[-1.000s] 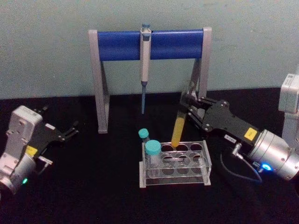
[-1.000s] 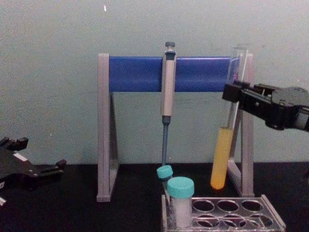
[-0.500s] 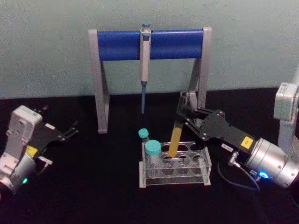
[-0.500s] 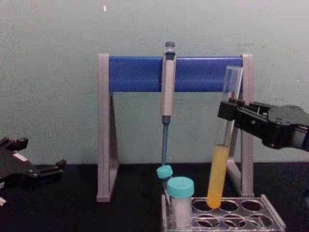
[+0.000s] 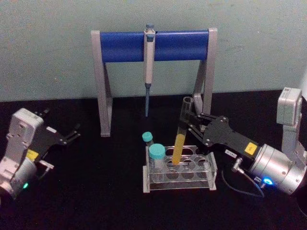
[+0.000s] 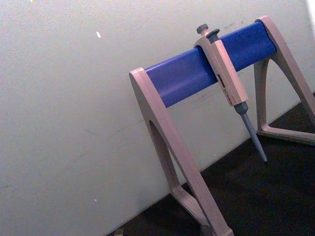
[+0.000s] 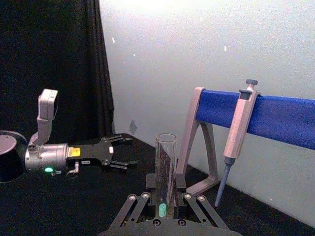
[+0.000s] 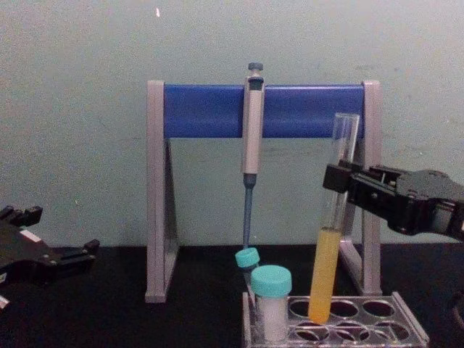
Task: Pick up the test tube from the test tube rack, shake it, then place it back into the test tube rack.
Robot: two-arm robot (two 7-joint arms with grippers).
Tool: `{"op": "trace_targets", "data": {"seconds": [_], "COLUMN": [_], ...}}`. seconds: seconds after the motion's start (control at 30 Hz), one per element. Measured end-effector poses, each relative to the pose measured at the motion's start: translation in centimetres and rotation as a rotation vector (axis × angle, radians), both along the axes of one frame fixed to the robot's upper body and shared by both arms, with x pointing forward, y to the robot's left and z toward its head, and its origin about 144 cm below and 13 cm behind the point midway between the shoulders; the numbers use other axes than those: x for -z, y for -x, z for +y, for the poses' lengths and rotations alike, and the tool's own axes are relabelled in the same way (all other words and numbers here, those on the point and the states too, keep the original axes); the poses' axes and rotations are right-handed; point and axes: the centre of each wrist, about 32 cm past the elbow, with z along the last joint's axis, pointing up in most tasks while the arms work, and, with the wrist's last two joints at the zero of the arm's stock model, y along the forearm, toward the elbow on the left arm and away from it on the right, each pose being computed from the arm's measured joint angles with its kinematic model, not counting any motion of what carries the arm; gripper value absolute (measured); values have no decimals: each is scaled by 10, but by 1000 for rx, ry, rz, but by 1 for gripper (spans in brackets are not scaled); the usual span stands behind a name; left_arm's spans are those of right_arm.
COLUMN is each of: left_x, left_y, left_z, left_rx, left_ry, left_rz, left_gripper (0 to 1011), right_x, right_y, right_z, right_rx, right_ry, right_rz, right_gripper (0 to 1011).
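Right claw and test tube at the rack. My right claw (image 5: 186,120) was clenched on the test tube (image 5: 179,143), on its clear upper part above the yellow-orange liquid. The tube leaned slightly, its round end just above the holes of the test tube rack (image 5: 178,186) on the black surface (image 5: 96,191), near a teal-capped tube (image 5: 157,153). My left claw (image 5: 71,135) hung well apart at the left, fingers spread, grasping nothing.
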Motion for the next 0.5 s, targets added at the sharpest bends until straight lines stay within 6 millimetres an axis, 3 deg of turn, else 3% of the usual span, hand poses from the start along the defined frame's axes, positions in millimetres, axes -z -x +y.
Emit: {"op": "trace_targets", "data": {"seconds": [0.5], "left_x": [0], "left_y": [0], "left_z": [0], "left_rx": [0], "left_ry": [0], "left_rz": [0], "left_gripper": [1001], "right_x": [4], "right_y": [0], "right_z": [2], "right_rx": [-6], "right_ry": [6], "right_rz": [16], "right_gripper": [228]}}
